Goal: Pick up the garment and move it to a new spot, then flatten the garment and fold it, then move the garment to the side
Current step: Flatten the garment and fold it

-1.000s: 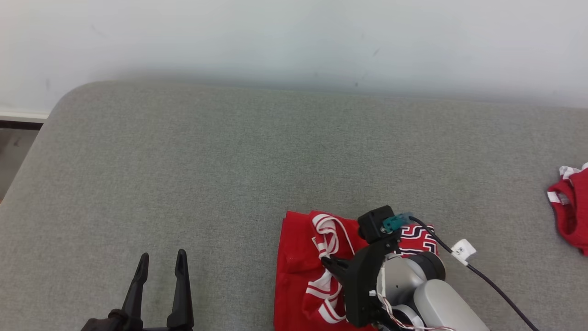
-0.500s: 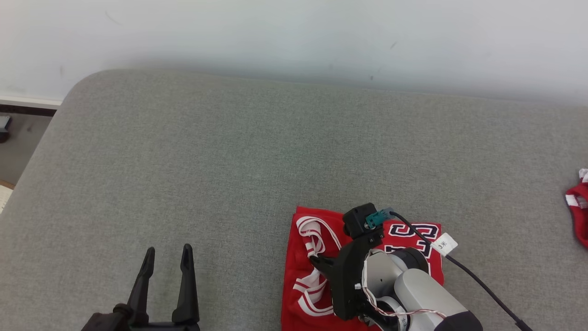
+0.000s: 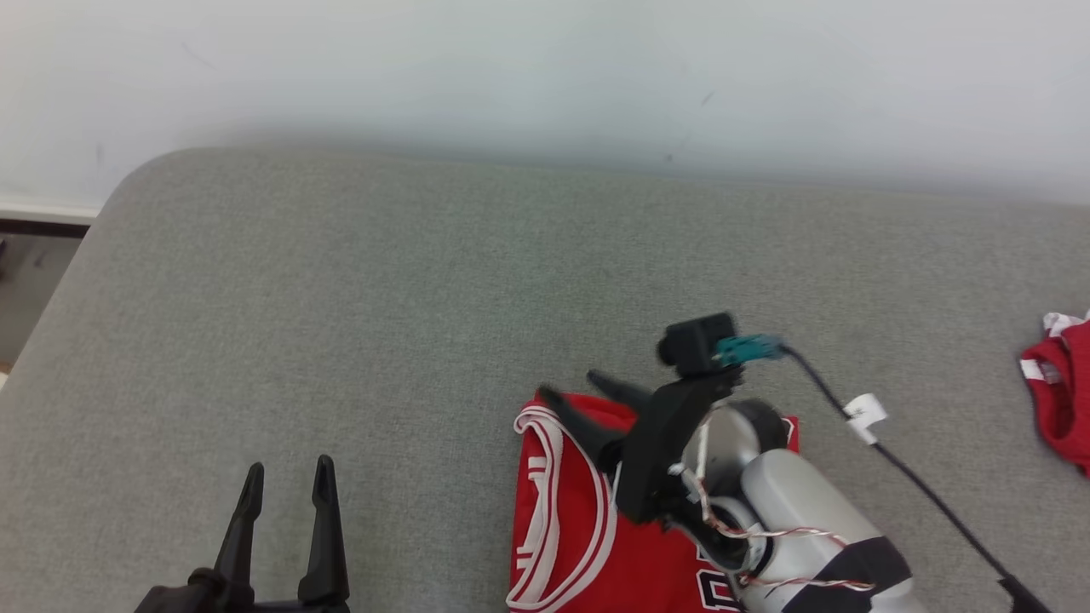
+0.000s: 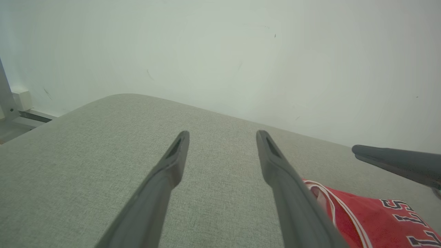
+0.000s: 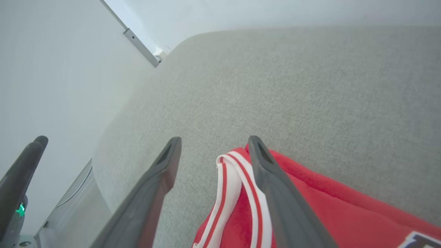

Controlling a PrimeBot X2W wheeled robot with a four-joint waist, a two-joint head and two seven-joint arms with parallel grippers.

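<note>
Jersey cloth, soft, light and limp: my garment (image 3: 570, 528) lies on the grey cushion (image 3: 383, 298) at six o'clock in the head view. My right gripper (image 3: 569, 385) hangs spread over its far edge, gripping nothing; my left gripper (image 3: 289, 464) is spread too. I'd pinch the striped trim (image 5: 231, 179).

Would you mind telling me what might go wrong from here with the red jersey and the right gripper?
The right gripper is open, with one finger close over the striped trim of the red jersey; as it moves, it may snag the trim and rumple the cloth.
Another red garment lies at the right; moving the jersey that way could mix them.
The wrist cable hangs near the jersey and might drag it.
</note>
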